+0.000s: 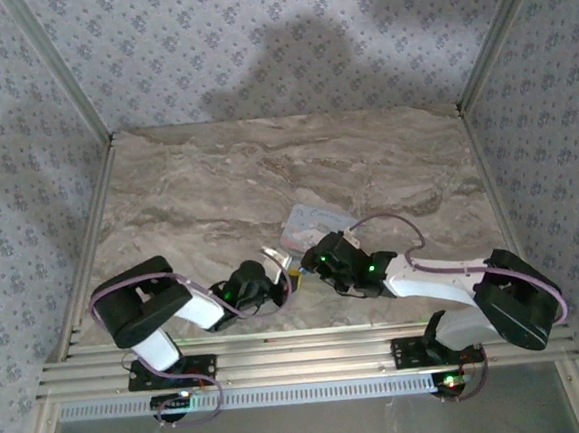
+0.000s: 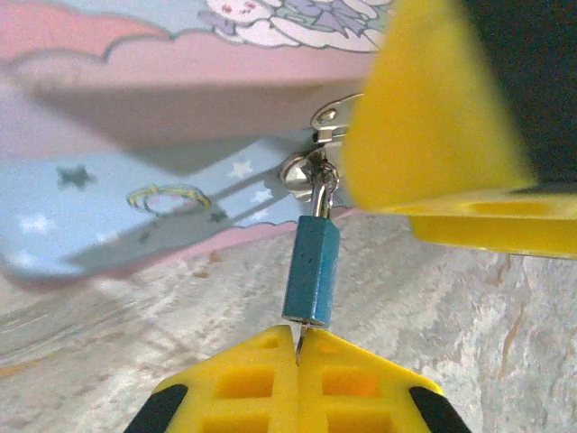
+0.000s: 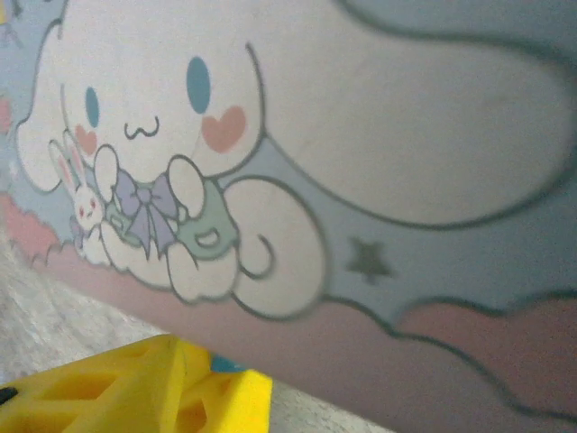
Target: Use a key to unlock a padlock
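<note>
Padlock [image 2: 311, 271] sits on the key, ready for the turn!
Nearest, at 6 o'clock in the left wrist view, the left gripper [image 2: 296, 361] has its jaws clamped on the thin key [image 2: 296, 339], tip in the blue body's underside. The lock is hooked to the tin's [image 2: 108, 207] clasp at 12. Best bet: twist squarely about the key's axis, no sideways pull. The right gripper [image 3: 185, 383] is beside the tin; jaws' state, cannot tell. Beyond, the cartoon lid shows no readable lettering.

Padlock [image 2: 311, 271]: small dark-blue rectangular body with a silver shackle. It hangs near upright, slightly tilted, just in front of the tin [image 2: 90, 207], shackle hooked through the tin's front clasp. Key [image 2: 296, 339]: thin metal blade, upright, tip touching the padlock's underside, on the side away from the tin.
</note>
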Controlling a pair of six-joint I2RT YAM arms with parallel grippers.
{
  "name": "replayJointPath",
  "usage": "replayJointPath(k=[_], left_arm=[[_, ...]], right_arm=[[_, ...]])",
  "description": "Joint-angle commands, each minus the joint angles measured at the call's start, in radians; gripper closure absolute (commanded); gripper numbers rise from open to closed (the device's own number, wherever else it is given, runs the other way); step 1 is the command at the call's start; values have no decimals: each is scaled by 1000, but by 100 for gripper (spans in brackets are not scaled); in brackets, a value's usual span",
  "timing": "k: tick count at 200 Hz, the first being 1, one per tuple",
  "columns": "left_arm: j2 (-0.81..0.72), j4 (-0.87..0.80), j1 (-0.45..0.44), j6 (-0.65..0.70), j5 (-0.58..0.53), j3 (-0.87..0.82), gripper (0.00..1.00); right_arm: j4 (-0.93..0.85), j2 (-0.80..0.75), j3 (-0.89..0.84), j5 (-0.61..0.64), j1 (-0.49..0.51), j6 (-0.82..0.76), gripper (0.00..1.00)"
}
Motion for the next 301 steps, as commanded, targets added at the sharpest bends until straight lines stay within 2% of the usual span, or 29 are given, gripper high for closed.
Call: replayJointPath(k=[1, 49, 85, 109, 147, 185, 209, 219, 241, 264, 278, 301], left_arm=[[-10, 64, 33, -178, 171, 7, 100], [20, 185, 61, -326, 260, -4, 100], [25, 207, 66, -344, 278, -8, 100], [23, 206, 67, -339, 283, -8, 100], [23, 203, 70, -328, 290, -10, 100], [15, 185, 69, -290, 307, -14, 100], [-21, 119, 61, -207, 300, -4, 100], [-59, 57, 39, -135, 258, 3, 100], [-163, -162, -68, 104, 47, 44, 100], [-211, -225, -162, 309, -152, 56, 100], [-219, -253, -182, 374, -206, 65, 100], [-221, -240, -194, 408, -215, 60, 100]], right_arm=[[52, -29, -14, 70, 4, 13, 35], [123, -15, -45, 98, 34, 36, 36], [120, 46, -3, 78, 47, 18, 38], [149, 79, 6, 69, 48, 27, 44], [109, 85, 33, 79, 43, 15, 60], [52, 79, 57, 85, 37, 7, 85], [20, 75, 78, 78, 32, -5, 100], [-10, 72, 94, 70, 29, -7, 100], [-85, 64, 130, 40, 17, -6, 100], [-136, 58, 152, 8, 5, -3, 100], [-148, 59, 154, -7, 2, 2, 100], [-100, 59, 132, -21, 5, 30, 100]])
